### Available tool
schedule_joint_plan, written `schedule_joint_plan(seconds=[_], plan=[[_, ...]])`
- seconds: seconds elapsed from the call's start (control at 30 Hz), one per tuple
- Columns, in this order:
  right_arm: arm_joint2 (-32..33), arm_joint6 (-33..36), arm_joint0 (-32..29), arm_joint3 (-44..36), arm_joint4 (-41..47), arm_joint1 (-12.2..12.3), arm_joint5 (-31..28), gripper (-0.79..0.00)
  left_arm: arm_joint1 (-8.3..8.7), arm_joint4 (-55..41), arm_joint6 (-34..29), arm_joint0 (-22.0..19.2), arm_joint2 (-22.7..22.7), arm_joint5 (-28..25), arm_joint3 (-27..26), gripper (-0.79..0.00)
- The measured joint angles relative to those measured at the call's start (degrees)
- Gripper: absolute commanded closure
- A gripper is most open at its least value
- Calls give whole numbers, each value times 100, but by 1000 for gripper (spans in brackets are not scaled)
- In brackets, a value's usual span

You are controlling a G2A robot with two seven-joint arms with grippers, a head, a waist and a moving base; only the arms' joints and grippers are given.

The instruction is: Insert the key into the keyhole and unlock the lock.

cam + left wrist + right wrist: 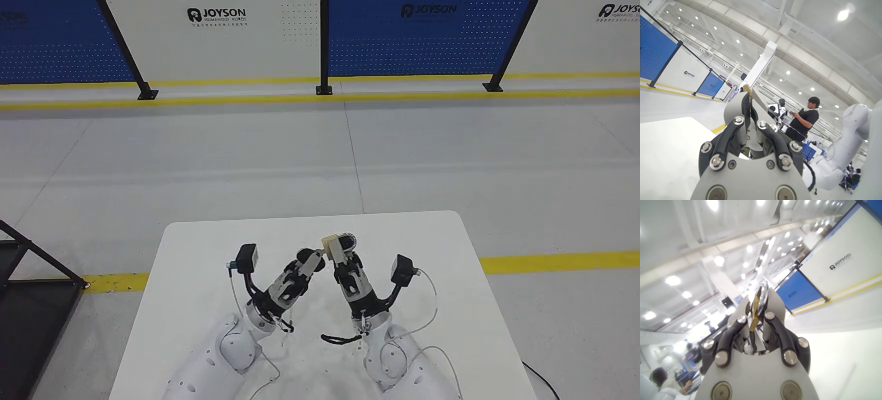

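Right gripper (340, 258) is clamped on the lock (755, 313), its pads on the brass body and the chrome shackle standing past the fingertips. Left gripper (750, 106) is closed on a thin brass-coloured strip, judged to be the key (750, 109). Both are held aloft over the middle of the desk (420, 240).

Handling: the lock is small, dense and rigid with a slick shackle, so grip the flat body. The key is light and stiff but may pivot between the pads, so hold it by the bow.

The top view shows the tips nearly meeting; the wrist views show what each holds. Whether the key has entered the keyhole cannot be determined.
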Motion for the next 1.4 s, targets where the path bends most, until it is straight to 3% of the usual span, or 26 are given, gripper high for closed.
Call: schedule_joint_plan(seconds=[0.6, 1.13, 1.4], plan=[[-4, 228, -37, -86, -131, 45, 218, 0, -35, 1920, 1009, 195, -359, 595, -162, 0], [-23, 245, -47, -115, -80, 65, 364, 0, -37, 3440, 2217, 262, -370, 1146, -148, 0], [-38, 248, -46, -122, -77, 75, 382, 0, -33, 4134, 2662, 241, -311, 1719, -132, 0]])
